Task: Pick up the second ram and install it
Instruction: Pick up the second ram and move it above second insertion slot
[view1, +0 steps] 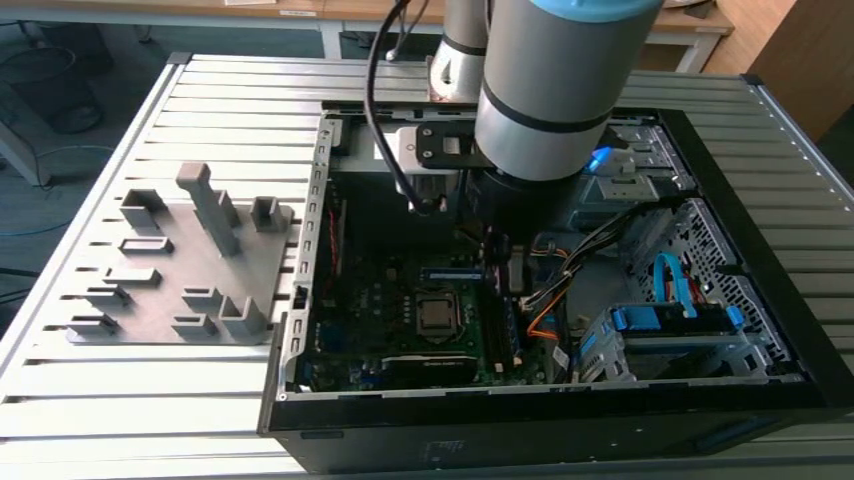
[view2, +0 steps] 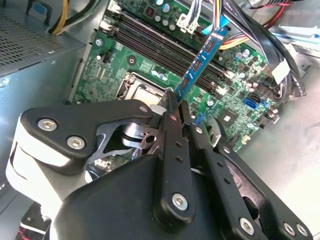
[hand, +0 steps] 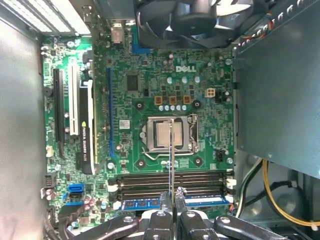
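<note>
- The gripper (view2: 177, 111) is seen with its black fingers (view2: 170, 130) pressed together on one end of the second ram (view2: 200, 62), pinching the slim blue-green stick between them
- The rest of the stick is shown reaching out past the fingertips towards the motherboard (view2: 150, 60); whether its far end touches anything cannot be told
- In the first wrist view the gripper (hand: 172, 196) is pictured with the second ram (hand: 171, 150) edge-on, as a thin pale line crossing the memory slots (hand: 150, 181) and ending over the processor socket (hand: 167, 134)
- Another blue-green stick (hand: 145, 203) is seen already seated in the slot just beside the fingertips, while the dark slots between it and the socket are left unfilled
- A black expansion card (hand: 86, 125) is seen standing on the green board well apart from the socket, and a round fan (hand: 195, 20) is mounted beyond it
- Yellow and black cables (hand: 270, 195) are seen running along the case floor beside the board
- In the exterior view the grey arm (view1: 561, 90) is shown lowered into the open computer case (view1: 747, 330), where a bright blue flat cable (view1: 674, 285) is looped on the exterior view's right
- A grey plastic fixture (view1: 187, 260) is laid on the slatted table (view1: 134, 400), just beside the case on the exterior view's left
</note>
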